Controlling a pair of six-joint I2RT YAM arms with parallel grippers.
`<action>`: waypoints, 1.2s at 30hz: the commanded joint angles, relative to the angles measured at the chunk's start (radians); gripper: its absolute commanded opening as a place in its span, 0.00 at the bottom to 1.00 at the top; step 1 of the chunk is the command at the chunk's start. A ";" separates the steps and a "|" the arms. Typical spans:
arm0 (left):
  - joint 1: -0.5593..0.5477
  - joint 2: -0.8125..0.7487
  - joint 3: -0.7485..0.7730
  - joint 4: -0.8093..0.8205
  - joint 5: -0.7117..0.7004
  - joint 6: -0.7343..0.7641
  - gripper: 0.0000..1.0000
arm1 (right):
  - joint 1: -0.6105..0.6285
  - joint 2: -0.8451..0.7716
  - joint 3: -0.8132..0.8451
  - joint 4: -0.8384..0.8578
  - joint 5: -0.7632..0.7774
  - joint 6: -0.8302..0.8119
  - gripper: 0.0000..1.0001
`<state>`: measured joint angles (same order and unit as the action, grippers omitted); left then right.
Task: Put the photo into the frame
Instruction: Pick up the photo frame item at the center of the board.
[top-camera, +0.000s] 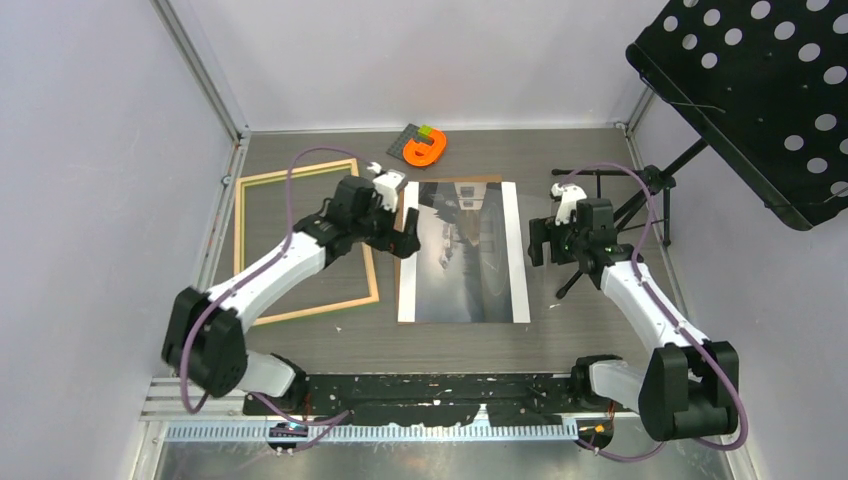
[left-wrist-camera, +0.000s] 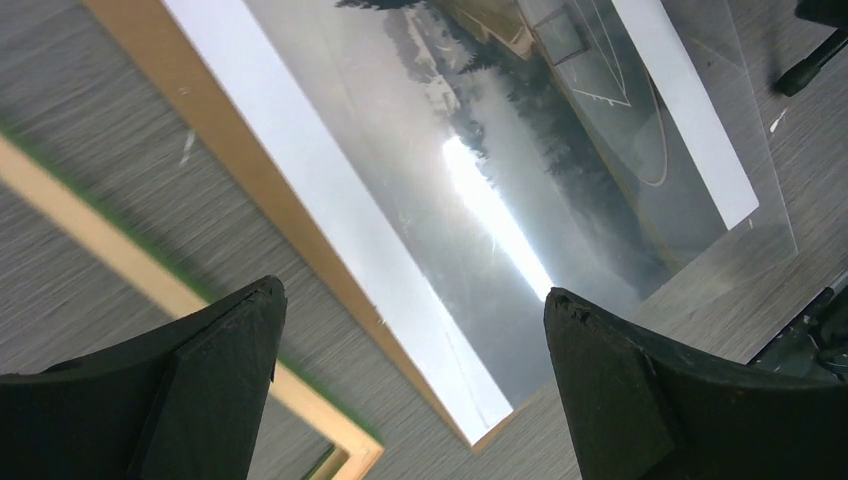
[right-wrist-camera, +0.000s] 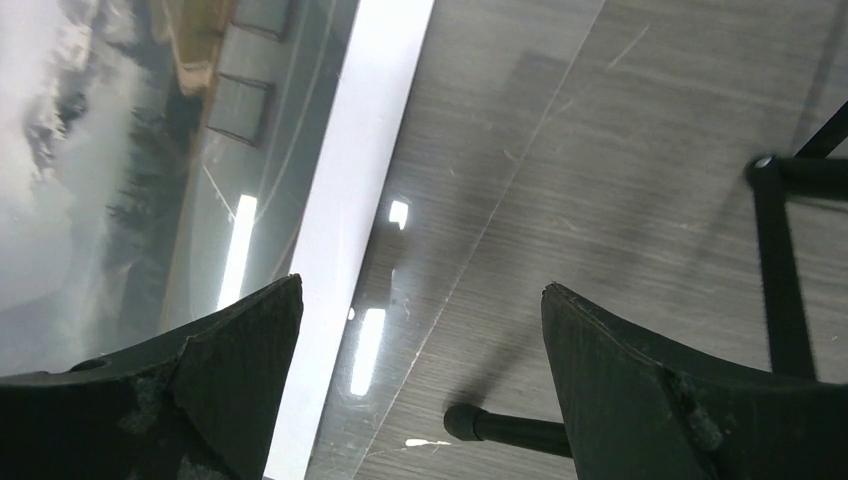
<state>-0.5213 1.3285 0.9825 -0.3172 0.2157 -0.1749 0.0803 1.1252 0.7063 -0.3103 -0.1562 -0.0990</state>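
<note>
The photo (top-camera: 462, 255), a dark misty landscape with white side bands, lies flat mid-table on a brown backing board (top-camera: 407, 212) that shows along its left and far edges. The frame (top-camera: 243, 250), pale wood with a green edge, lies flat to the left. My left gripper (top-camera: 403, 238) hovers open over the photo's left edge; its wrist view shows the photo (left-wrist-camera: 480, 150), the board's edge (left-wrist-camera: 250, 170) and a frame rail (left-wrist-camera: 150, 280) below the open left gripper (left-wrist-camera: 410, 330). My right gripper (top-camera: 542, 245) is open beside the photo's right edge; under the right gripper (right-wrist-camera: 420, 330) are the white band (right-wrist-camera: 350, 190) and a clear sheet (right-wrist-camera: 450, 250).
An orange piece with green and dark blocks (top-camera: 425, 147) sits at the back. A black perforated music stand (top-camera: 760, 90) overhangs the right side. Its tripod legs (top-camera: 620, 200) rest on the table by my right gripper, one foot (right-wrist-camera: 520, 428) between the fingers in view.
</note>
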 joint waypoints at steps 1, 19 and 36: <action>-0.045 0.170 0.123 0.047 0.068 -0.059 0.99 | -0.034 0.044 -0.012 0.054 0.025 0.043 0.95; -0.104 0.508 0.312 -0.029 0.139 -0.156 0.99 | -0.168 0.230 0.032 0.016 -0.117 0.099 0.99; -0.109 0.543 0.303 -0.059 0.043 -0.173 0.99 | -0.158 0.358 0.088 -0.025 -0.184 0.137 1.00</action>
<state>-0.6285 1.8725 1.2587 -0.3759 0.2787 -0.3374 -0.0807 1.4727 0.7532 -0.3191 -0.3126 0.0235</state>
